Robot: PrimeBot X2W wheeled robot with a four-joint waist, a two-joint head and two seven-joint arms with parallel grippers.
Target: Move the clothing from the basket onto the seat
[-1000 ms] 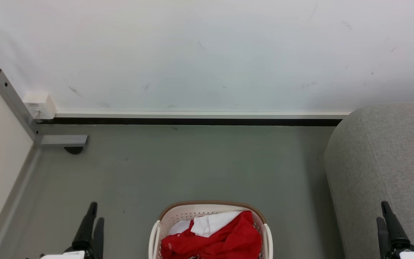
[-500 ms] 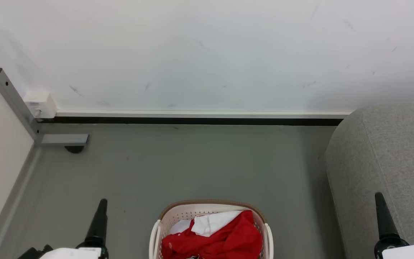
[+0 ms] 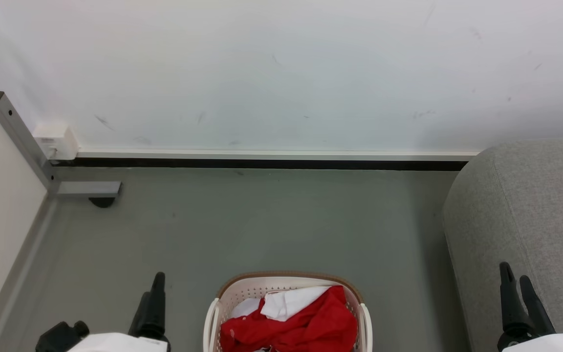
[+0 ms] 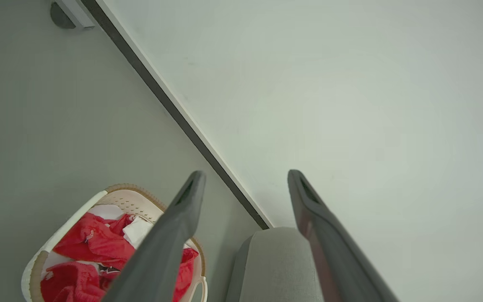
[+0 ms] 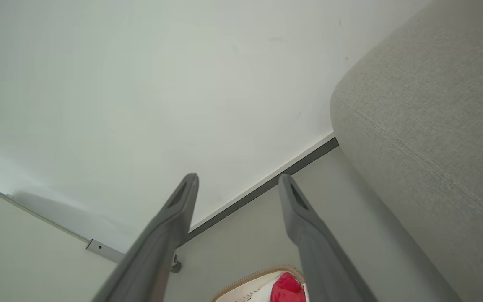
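The cream basket (image 3: 285, 279) with its brown rim stands on the floor at the bottom middle of the head view. In it lies the crumpled red clothing (image 3: 311, 325) with white panels. My left gripper (image 3: 158, 279) hangs left of the basket, seen edge-on; in its wrist view the left gripper (image 4: 245, 176) is open and holds nothing, above the basket (image 4: 113, 193) and the clothing (image 4: 92, 241). My right gripper (image 3: 514, 273) is open beside the grey seat (image 3: 530, 205), right of the basket. In the right wrist view the gripper (image 5: 238, 179) is open in the air.
A white wall with a dark baseboard (image 3: 262, 165) runs across the back. A grey metal frame leg (image 3: 83, 188) and a small white box (image 3: 55, 142) sit at the far left beside a pale panel. Grey floor (image 3: 262, 220) stretches between the wall, the seat and the basket.
My left gripper has shifted right toward the basket and turned about its own axis. My right gripper has moved slightly left and turned so both fingers show. Basket and clothing have not moved.
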